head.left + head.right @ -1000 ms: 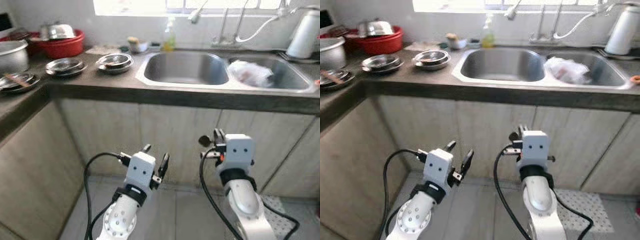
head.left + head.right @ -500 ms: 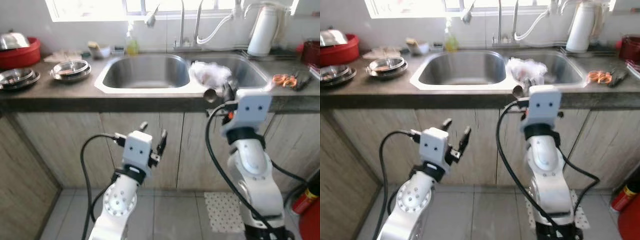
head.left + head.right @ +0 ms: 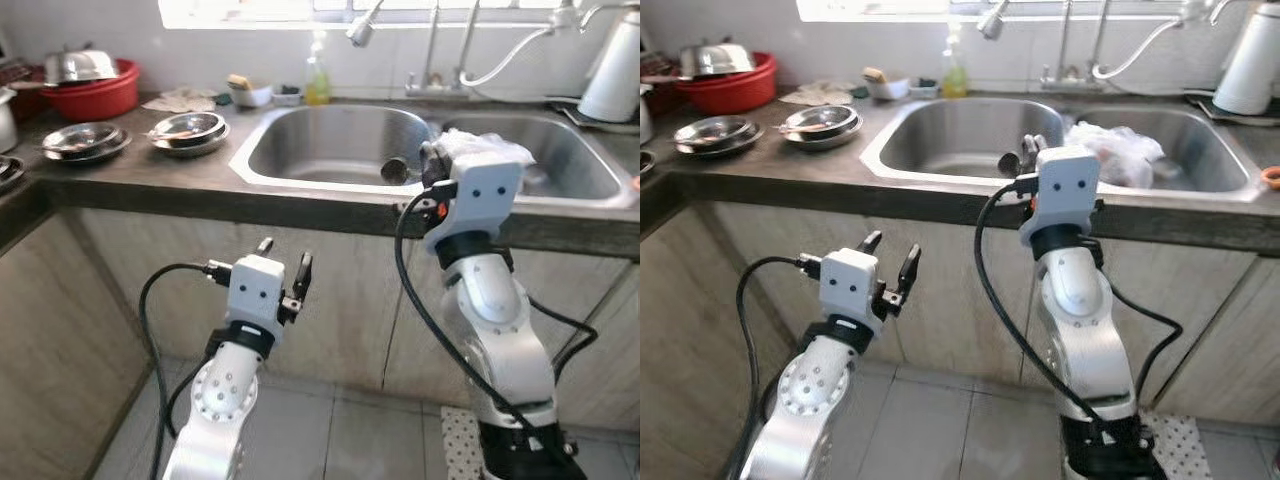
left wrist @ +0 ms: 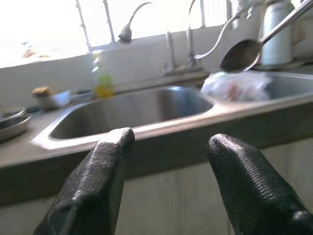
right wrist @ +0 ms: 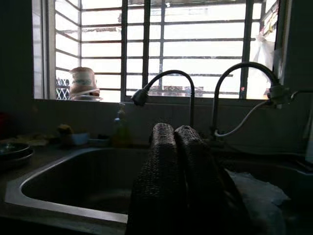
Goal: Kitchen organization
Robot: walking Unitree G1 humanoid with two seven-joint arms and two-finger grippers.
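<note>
Pinching a metal spoon (image 3: pixel 396 170) in my right gripper (image 3: pixel 428 166) above the sink's near rim, my left gripper (image 3: pixel 283 268) spread by the cabinet. No readable labels. A crumpled plastic bag (image 3: pixel 480 152) lies in the right basin (image 3: pixel 585 165); stacked steel bowls (image 3: pixel 187 130) sit far left.

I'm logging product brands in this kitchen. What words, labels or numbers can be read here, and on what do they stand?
No text can be read.
Soap bottle by the window: no label can be made out, too small and blurred.
White kettle beside the sink: no print visible.
Container on the windowsill: backlit, any marking unreadable.
</note>
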